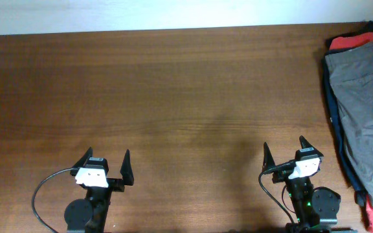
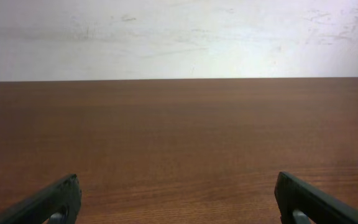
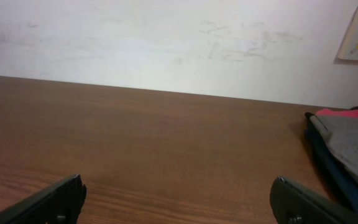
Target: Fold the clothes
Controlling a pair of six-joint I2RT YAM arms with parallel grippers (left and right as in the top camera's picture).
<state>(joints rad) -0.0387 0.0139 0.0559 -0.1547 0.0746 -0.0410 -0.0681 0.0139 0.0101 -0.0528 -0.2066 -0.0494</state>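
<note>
Down at the near edge of the table (image 1: pixel 173 84), the left gripper (image 1: pixel 107 163) rests with jaws spread wide and empty, and the right gripper (image 1: pixel 285 153) beside it gapes just the same. Off to the right of the right gripper and slightly ahead, well apart from it, the grey-olive shorts (image 1: pixel 366 110) lie flat atop a dark navy garment (image 1: pixel 332 107) whose edge shows on the gripper's side, a red garment (image 1: pixel 350 41) peeking out beyond.

Brown wooden table (image 1: pixel 173 97), navy garment (image 1: pixel 332 111) and red garment (image 1: pixel 351 42) at its right edge
</note>
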